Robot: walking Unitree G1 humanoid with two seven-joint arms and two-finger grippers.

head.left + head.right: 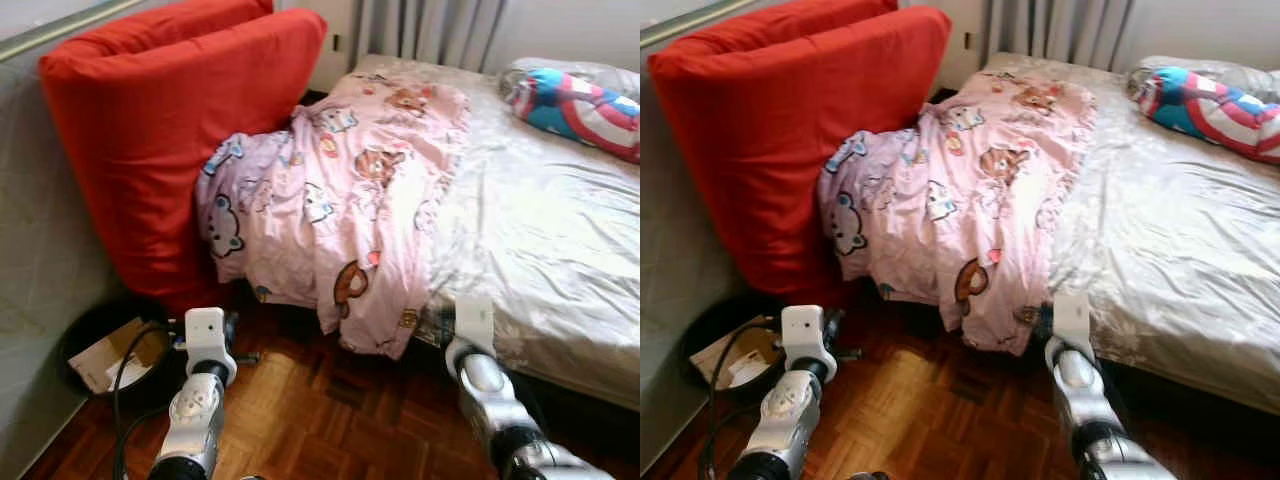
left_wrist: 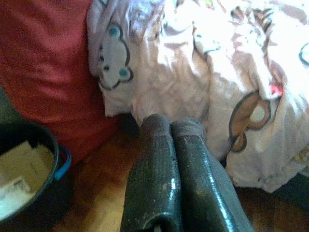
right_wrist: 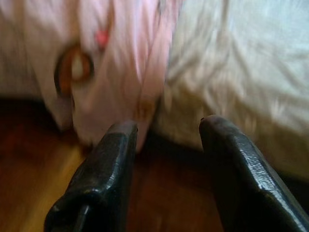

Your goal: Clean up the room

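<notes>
A pink blanket (image 1: 350, 190) printed with cartoon bears lies bunched on the left part of the bed (image 1: 560, 230) and hangs over its edge toward the floor. My left gripper (image 2: 171, 125) is shut and empty, low over the wood floor, just short of the hanging blanket (image 2: 193, 72). My right gripper (image 3: 166, 126) is open with nothing between its fingers, close to the bed's edge where the blanket's hem (image 3: 120, 63) meets the silver sheet (image 3: 241, 63). Both silver arms (image 1: 200, 400) reach forward from below.
A big red cushion (image 1: 160, 130) leans against the left wall beside the bed. A black bucket (image 1: 110, 350) with paper scraps sits on the floor at its foot. A colourful star pillow (image 1: 575, 105) lies at the bed's far right. Parquet floor (image 1: 320, 420) lies between the arms.
</notes>
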